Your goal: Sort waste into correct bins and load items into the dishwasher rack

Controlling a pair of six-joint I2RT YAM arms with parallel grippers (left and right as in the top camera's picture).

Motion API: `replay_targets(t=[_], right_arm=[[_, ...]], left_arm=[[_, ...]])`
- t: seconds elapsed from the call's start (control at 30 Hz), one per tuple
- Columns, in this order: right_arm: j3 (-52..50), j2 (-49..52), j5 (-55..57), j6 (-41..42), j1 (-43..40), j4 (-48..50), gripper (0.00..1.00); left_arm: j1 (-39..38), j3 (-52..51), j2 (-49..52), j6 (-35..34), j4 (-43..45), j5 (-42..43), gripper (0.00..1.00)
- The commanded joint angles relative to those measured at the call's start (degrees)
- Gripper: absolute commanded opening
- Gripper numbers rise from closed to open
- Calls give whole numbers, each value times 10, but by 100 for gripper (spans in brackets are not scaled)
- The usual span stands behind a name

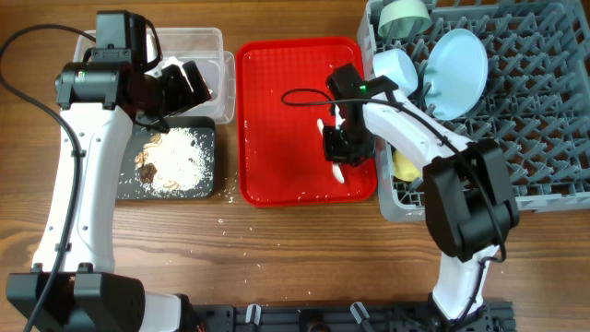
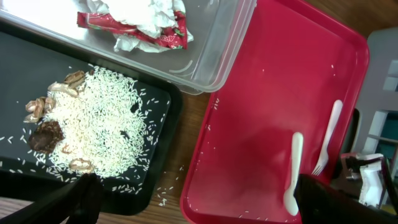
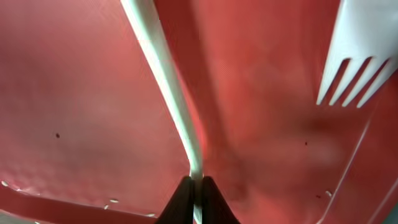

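My right gripper (image 3: 194,186) is shut on the handle of the white spoon (image 3: 165,81), low over the red serving tray (image 1: 277,120). The white fork (image 3: 357,56) lies just beside it on the tray. In the overhead view the right gripper (image 1: 336,146) is at the tray's right side, with the spoon's end (image 1: 337,173) below it. My left gripper (image 2: 205,205) is open and empty, above the far end of the black tray (image 2: 161,112), next to the clear tub. Rice (image 2: 99,124) and brown scraps (image 2: 46,134) lie in the black tray. The red-and-white wrapper with tissue (image 2: 140,28) is in the clear tub (image 2: 217,56).
The grey dishwasher rack (image 1: 535,120) at the right holds a light blue plate (image 1: 458,60), a light blue bowl (image 1: 395,66), a pale green bowl (image 1: 403,14) and a yellow cup (image 1: 406,166). Loose rice grains lie on the wood between the trays (image 2: 171,190).
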Motion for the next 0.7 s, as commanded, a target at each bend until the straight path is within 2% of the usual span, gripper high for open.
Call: replay_targets(t=[0.0,0.13,0.3,0.53,0.67], right_arm=[[-19,27,24,3,-1,-2,4],[-6,19,29,-16,-1,0,4],[26,-86,83,-59,-1,7,4],[34,-134,88,-83,-2,10,4],[49,-234,90,-77,-72,-16,4]], left_arm=[[4,-1,0,5,2,3,100],[4,-1,0,5,2,3,100],[4,-1,0,5,2,3,100],[4,-1,0,5,2,3,100],[4,-1,0,5,2,3,100]])
